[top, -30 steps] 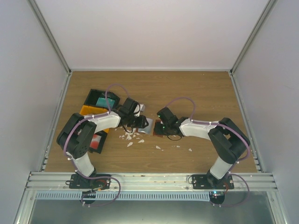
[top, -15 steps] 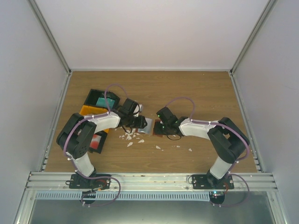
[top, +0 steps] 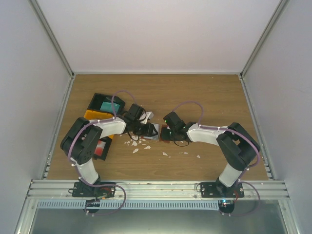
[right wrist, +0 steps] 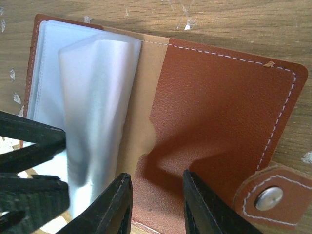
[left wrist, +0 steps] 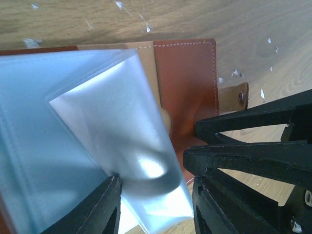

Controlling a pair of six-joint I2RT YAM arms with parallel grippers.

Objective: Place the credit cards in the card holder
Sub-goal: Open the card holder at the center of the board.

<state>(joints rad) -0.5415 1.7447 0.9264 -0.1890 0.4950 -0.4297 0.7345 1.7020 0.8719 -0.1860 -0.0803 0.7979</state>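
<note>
Left wrist: fingers (left wrist: 105,209) straddle sleeve (left wrist: 122,136) (parted).

The card holder (right wrist: 214,107) lies open and flat to the right of the compartment tray (top: 90,115). It is reddish-brown leather with white stitching, tan lining and a snap tab (right wrist: 269,197), and its clear sleeves (right wrist: 97,97) fan upward. A teal credit card (top: 105,105) lies in the tray's far compartment, a red credit card (top: 101,146) in its near compartment.

One card holder (right wrist: 219,97), one tray (top: 91,115), two arms (top: 105,127).
</note>
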